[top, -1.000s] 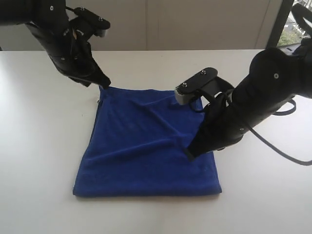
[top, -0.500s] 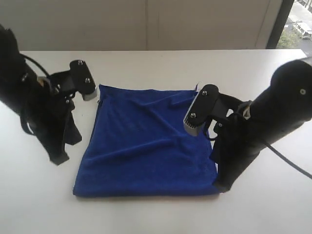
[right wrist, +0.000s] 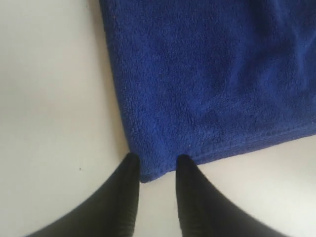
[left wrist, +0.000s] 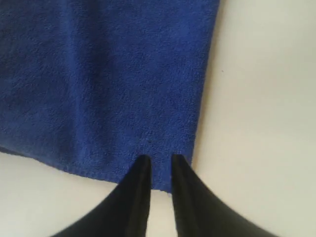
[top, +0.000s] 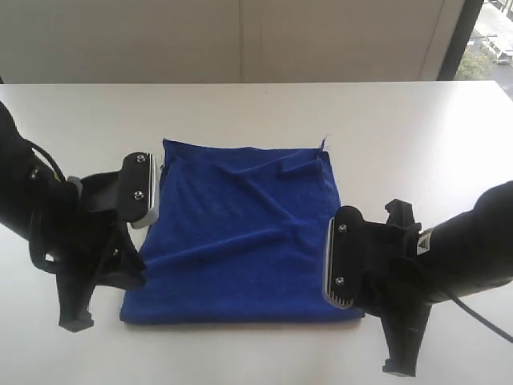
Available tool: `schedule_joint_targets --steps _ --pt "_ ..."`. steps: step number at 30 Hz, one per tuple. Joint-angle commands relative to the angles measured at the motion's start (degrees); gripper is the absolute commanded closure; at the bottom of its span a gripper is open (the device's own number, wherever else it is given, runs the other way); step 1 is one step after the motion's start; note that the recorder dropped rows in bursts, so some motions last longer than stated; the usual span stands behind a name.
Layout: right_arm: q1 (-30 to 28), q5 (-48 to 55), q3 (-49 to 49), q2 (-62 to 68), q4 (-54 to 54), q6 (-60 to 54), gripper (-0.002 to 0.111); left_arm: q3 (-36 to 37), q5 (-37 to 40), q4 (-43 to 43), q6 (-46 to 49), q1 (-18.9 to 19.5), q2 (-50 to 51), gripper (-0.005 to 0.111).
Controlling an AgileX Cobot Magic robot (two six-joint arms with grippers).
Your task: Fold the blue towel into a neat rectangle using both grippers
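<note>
Both near corners of the towel [top: 240, 233] lie right at the fingers [right wrist: 129, 190], one for each arm. The left gripper [left wrist: 160, 160] has its fingers a little apart; the right gripper [right wrist: 157, 164], wider. The towel lies flat on the table [top: 385, 120].

Indoor robot lab or test room, likely in an office-type building. Evidence: two black robot arms, left arm [top: 48, 233] and right arm [top: 473, 257], working at the near edge of a plain white tabletop [top: 401, 120] with one blue towel [top: 240, 224] on it. Cream wall panels [top: 120, 40] run behind the far edge. Dark-framed window [top: 497, 40] past the far right corner shows daylight, greenery and what looks like parked cars.
</note>
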Motion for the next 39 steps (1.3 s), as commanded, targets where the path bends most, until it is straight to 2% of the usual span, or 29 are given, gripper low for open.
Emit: schedule_joint_targets --steps 1,4,5,7,12,17,30,32,33,36,39 --pt "0.0 -3.7 1.9 -0.5 0.5 -3.1 0.079 3.0 -1.2 -8.5 13.0 0.2 -0.1 0.057" --pt "0.0 -4.5 2.1 -0.5 0.5 -3.1 0.072 5.0 -3.7 -11.5 18.1 0.2 -0.1 0.051" --pt "0.0 -5.0 2.1 -0.5 0.5 -3.1 0.062 5.7 -4.1 -12.6 20.4 0.2 -0.1 0.049" --pt "0.0 -5.0 2.1 -0.5 0.5 -3.1 0.054 5.7 -4.9 -13.4 20.7 0.2 -0.1 0.048" --pt "0.0 -8.0 3.5 0.3 0.5 -3.1 0.054 5.7 -6.1 -14.0 20.7 0.2 -0.1 0.043" --pt "0.0 -9.9 3.5 6.2 0.8 -3.1 0.054 5.8 -6.1 -13.8 19.5 0.2 3.5 0.043" --pt "0.0 -11.1 3.5 11.0 3.1 -6.3 0.054 5.8 -6.9 -11.2 19.5 0.2 9.2 0.044" --pt "0.0 -11.7 3.5 11.5 3.1 -6.9 0.058 5.8 -6.9 -11.2 19.5 0.2 9.2 0.044" --pt "0.0 -11.9 3.5 11.5 3.1 -7.6 0.068 5.8 -6.9 -11.1 19.5 0.2 9.2 0.048" --pt "0.0 -12.1 3.3 11.3 3.1 -7.6 0.094 5.8 -6.2 -9.9 19.5 0.2 9.2 0.069" --pt "0.0 -11.6 3.3 10.1 3.0 -7.6 0.108 5.8 -6.1 -8.4 19.5 0.2 9.2 0.092"
